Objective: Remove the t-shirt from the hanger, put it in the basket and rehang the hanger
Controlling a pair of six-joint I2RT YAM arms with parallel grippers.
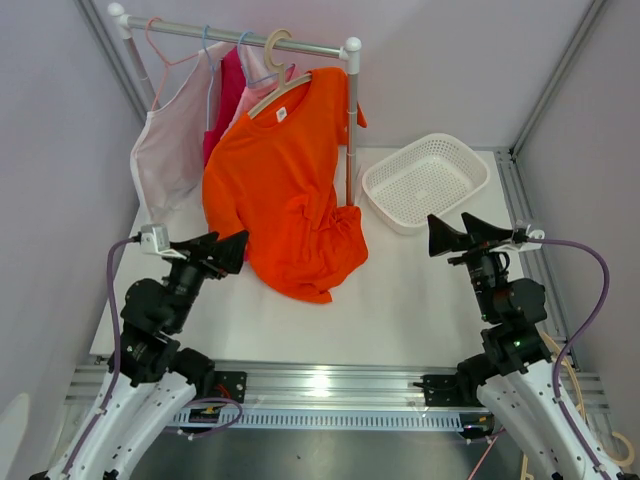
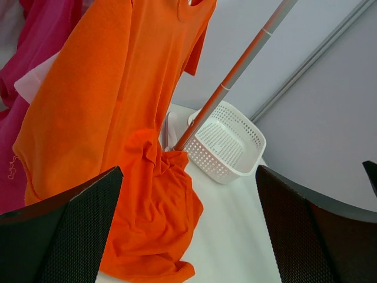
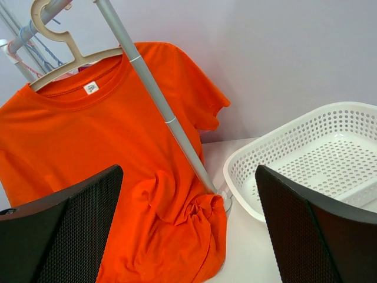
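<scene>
The orange t-shirt (image 1: pixel 285 190) hangs on the hanger (image 1: pixel 278 92), bottom on the table (image 1: pixel 400 300). The left gripper (image 1: pixel 222 250) and right gripper (image 1: pixel 465 232) are wide open, empty. One should pinch a shoulder and tug gently.

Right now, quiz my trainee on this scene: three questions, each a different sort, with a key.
1. True or false: the t-shirt hangs on a hanger.
2. The basket holds: A) a shirt, B) nothing, C) a hanger.
3. Fill in: the left gripper and right gripper are both ___.

Key: 1 true; 2 B; 3 open.
</scene>
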